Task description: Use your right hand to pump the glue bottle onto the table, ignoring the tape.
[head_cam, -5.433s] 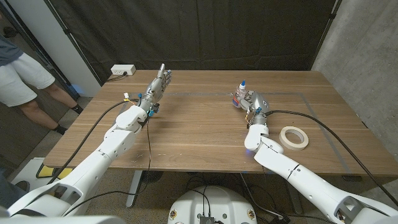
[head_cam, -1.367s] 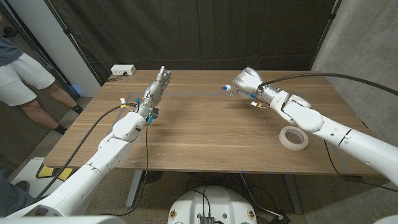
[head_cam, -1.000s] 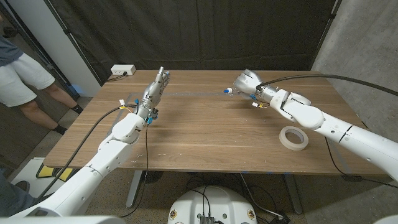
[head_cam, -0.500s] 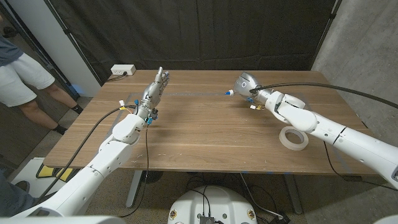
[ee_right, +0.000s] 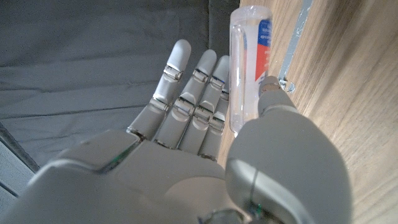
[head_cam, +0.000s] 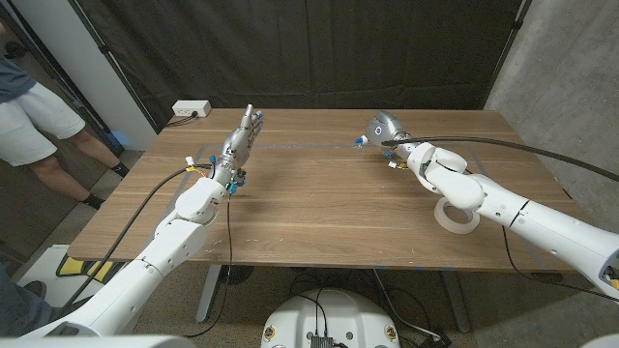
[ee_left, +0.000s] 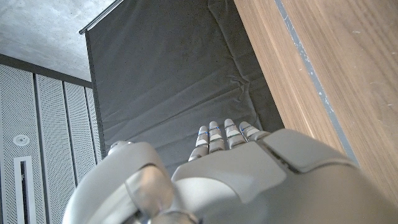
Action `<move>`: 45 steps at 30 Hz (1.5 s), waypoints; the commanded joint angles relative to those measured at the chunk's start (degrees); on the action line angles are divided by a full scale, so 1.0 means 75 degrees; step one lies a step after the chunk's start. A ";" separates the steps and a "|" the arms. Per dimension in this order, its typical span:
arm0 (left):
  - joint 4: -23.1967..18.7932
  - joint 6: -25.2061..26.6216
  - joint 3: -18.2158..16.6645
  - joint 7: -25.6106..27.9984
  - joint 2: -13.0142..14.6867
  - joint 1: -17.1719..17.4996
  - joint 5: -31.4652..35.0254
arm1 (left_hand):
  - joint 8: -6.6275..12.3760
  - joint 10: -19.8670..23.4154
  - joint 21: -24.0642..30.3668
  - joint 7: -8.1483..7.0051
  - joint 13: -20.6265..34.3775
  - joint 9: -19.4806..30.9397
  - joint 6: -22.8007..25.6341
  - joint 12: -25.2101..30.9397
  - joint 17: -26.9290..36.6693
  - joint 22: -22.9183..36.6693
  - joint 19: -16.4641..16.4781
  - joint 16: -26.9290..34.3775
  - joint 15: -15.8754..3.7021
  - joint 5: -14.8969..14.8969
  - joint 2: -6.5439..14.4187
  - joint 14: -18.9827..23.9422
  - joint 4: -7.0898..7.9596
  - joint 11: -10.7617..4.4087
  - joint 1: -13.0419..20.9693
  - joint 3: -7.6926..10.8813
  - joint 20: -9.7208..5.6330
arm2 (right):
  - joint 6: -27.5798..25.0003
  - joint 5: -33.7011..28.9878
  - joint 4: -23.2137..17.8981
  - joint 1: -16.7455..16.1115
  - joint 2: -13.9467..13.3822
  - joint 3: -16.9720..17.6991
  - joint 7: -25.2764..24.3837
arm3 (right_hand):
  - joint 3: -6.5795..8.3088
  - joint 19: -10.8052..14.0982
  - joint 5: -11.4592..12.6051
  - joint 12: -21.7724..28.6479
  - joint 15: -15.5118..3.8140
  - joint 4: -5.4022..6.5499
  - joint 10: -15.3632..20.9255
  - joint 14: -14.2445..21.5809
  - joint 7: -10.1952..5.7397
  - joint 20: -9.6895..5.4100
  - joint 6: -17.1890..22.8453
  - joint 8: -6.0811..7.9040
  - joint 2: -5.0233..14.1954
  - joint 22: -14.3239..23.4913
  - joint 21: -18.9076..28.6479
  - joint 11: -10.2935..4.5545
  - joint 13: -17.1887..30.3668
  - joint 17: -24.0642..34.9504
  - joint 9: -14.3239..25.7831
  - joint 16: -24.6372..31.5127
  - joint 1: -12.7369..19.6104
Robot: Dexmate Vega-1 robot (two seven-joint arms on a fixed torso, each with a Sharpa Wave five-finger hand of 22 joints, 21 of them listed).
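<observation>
Right wrist view: right robot hand barely holds glue bottle, fingers spread; bottle may slip onto tabletop.

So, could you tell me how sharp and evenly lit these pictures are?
Head view: even light, table sharp, with soft shadows under the arms. Right wrist view: the right hand up close is soft, the glue bottle shows bright highlights along its clear body. Left wrist view: the left hand is slightly blurred, the curtain dark.
</observation>
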 commanded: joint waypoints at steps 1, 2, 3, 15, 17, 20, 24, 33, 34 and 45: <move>0.0038 -0.0078 -0.0001 -0.0015 -0.0048 -0.0003 -0.0034 | -0.0018 0.0063 0.0025 0.0024 0.0014 0.0028 0.0034 -0.0021 0.0035 0.0011 -0.0052 -0.0004 0.0021 -0.0013 0.0010 0.0061 0.0027 0.0025 0.0021 -0.0004 0.0035 | 0.0157 -0.0313 -0.0044 0.0028 -0.0041 -0.0057 0.0291 | 0.1251 -0.0051 0.0001 0.0048 -0.0254 -0.0102 0.0355 -0.0046 -0.0739 -0.0909 0.0835 0.0006 0.0103 0.0025 0.0116 -0.0288 0.0006 0.0028 0.0024 0.0040 0.0193; 0.0043 -0.0090 -0.0002 -0.0018 -0.0052 0.0000 -0.0035 | -0.0019 0.0063 0.0025 0.0022 0.0014 0.0028 0.0033 -0.0022 0.0035 0.0012 -0.0054 -0.0005 0.0025 -0.0013 0.0010 0.0058 0.0028 0.0042 0.0021 -0.0004 0.0036 | 0.0184 -0.0318 -0.0047 0.0032 -0.0047 -0.0060 0.0311 | 0.1255 -0.0055 0.0001 0.0047 -0.0253 -0.0102 0.0358 -0.0047 -0.0737 -0.0909 0.0839 0.0006 0.0104 0.0025 0.0126 -0.0292 0.0006 0.0027 0.0023 0.0038 0.0197; 0.0041 -0.0098 -0.0006 -0.0011 -0.0055 0.0008 -0.0036 | -0.0017 0.0065 0.0026 0.0022 0.0014 0.0028 0.0038 -0.0021 0.0035 0.0012 -0.0052 -0.0004 0.0023 -0.0014 0.0010 0.0060 0.0028 0.0038 0.0021 -0.0004 0.0033 | 0.0224 -0.0307 -0.0046 0.0040 -0.0053 -0.0062 0.0339 | 0.1256 -0.0063 0.0000 0.0048 -0.0255 -0.0099 0.0362 -0.0048 -0.0738 -0.0907 0.0843 0.0008 0.0103 0.0018 0.0127 -0.0291 0.0006 0.0027 0.0023 0.0037 0.0196; -0.0026 -0.0089 -0.0053 0.0009 -0.0008 0.0088 -0.0059 | -0.0020 0.0060 0.0028 0.0021 0.0014 0.0029 0.0039 -0.0027 0.0036 0.0012 -0.0054 -0.0007 0.0017 -0.0023 0.0009 0.0055 0.0036 -0.0005 0.0025 -0.0003 0.0036 | 0.0266 -0.0167 0.0073 0.0057 0.0013 -0.0067 0.0294 | 0.1293 -0.0115 -0.0007 0.0062 -0.0254 -0.0095 0.0513 0.0015 -0.0742 -0.0902 0.1024 0.0062 0.0093 0.0033 0.0305 -0.0288 0.0007 0.0031 0.0008 0.0047 0.0224; -0.0040 -0.0079 -0.0058 0.0010 0.0003 0.0093 -0.0059 | -0.0020 0.0068 0.0026 0.0022 0.0014 0.0029 0.0041 -0.0025 0.0036 0.0012 -0.0059 -0.0007 0.0024 -0.0025 0.0009 0.0057 0.0037 0.0002 0.0026 -0.0003 0.0038 | 0.0271 -0.0142 0.0100 0.0077 0.0032 -0.0076 0.0284 | 0.1313 -0.0140 -0.0005 0.0060 -0.0253 -0.0095 0.0546 0.0035 -0.0742 -0.0901 0.1035 0.0062 0.0082 0.0041 0.0364 -0.0290 0.0007 0.0032 0.0006 0.0049 0.0228; -0.0050 -0.0062 -0.0060 0.0018 0.0011 0.0098 -0.0058 | -0.0021 0.0061 0.0026 0.0023 0.0014 0.0029 0.0041 -0.0028 0.0036 0.0012 -0.0061 -0.0007 0.0018 -0.0028 0.0009 0.0058 0.0039 0.0039 0.0026 -0.0003 0.0038 | 0.0305 -0.0068 0.0124 0.0107 0.0040 -0.0085 0.0247 | 0.1337 -0.0173 -0.0010 0.0072 -0.0255 -0.0101 0.0640 0.0063 -0.0741 -0.0900 0.1094 0.0082 0.0067 0.0022 0.0436 -0.0286 0.0012 0.0032 0.0007 0.0049 0.0243; -0.0031 -0.0065 -0.0068 0.0010 -0.0001 0.0104 -0.0087 | -0.0021 0.0060 0.0026 0.0024 0.0015 0.0029 0.0044 -0.0030 0.0036 0.0012 -0.0064 -0.0005 0.0016 -0.0030 0.0009 0.0064 0.0041 0.0036 0.0026 -0.0003 0.0042 | 0.0324 0.0029 0.0136 0.0125 0.0041 -0.0093 0.0182 | 0.1369 -0.0209 -0.0027 0.0086 -0.0256 -0.0107 0.0783 0.0114 -0.0739 -0.0892 0.1232 0.0133 0.0040 0.0002 0.0523 -0.0286 0.0012 0.0033 0.0001 0.0051 0.0285; 0.0043 -0.0098 -0.0054 -0.0031 -0.0038 0.0045 -0.0095 | -0.0021 0.0068 0.0027 0.0034 0.0015 0.0029 0.0050 -0.0029 0.0036 0.0012 -0.0067 -0.0007 0.0016 -0.0036 0.0007 0.0059 0.0046 0.0007 0.0028 -0.0003 0.0045 | 0.0372 0.0232 0.0131 0.0154 0.0036 -0.0087 0.0185 | 0.1377 -0.0206 -0.0025 0.0087 -0.0260 -0.0115 0.0896 0.0111 -0.0732 -0.0886 0.1364 0.0167 0.0035 -0.0050 0.0573 -0.0289 0.0008 0.0030 -0.0022 0.0040 0.0400; 0.0056 -0.0092 -0.0049 -0.0034 -0.0039 0.0030 -0.0089 | -0.0022 0.0066 0.0027 0.0032 0.0015 0.0029 0.0049 -0.0030 0.0036 0.0012 -0.0067 -0.0006 0.0020 -0.0037 0.0007 0.0061 0.0047 0.0006 0.0028 -0.0003 0.0044 | 0.0370 0.0376 0.0123 0.0133 0.0050 -0.0048 0.0171 | 0.1350 -0.0185 -0.0023 0.0071 -0.0270 -0.0113 0.0909 0.0278 -0.0728 -0.0874 0.1380 0.0163 0.0038 -0.0081 0.0580 -0.0284 -0.0003 0.0042 -0.0035 0.0096 0.0445; 0.0262 -0.0081 0.0014 -0.0140 -0.0120 -0.0119 -0.0137 | -0.0022 0.0076 0.0028 0.0033 0.0015 0.0029 0.0053 -0.0028 0.0036 0.0013 -0.0068 -0.0007 0.0020 -0.0042 0.0006 0.0059 0.0052 0.0004 0.0029 -0.0003 0.0045 | 0.0341 0.0351 0.0159 0.0201 0.0186 -0.0087 0.0741 | 0.1191 -0.0027 -0.0013 0.0001 -0.0252 -0.0048 0.0763 0.0259 -0.0746 -0.0849 0.1449 -0.0007 0.0044 -0.0127 0.0064 -0.0301 -0.0037 -0.0027 -0.0078 -0.0026 0.0519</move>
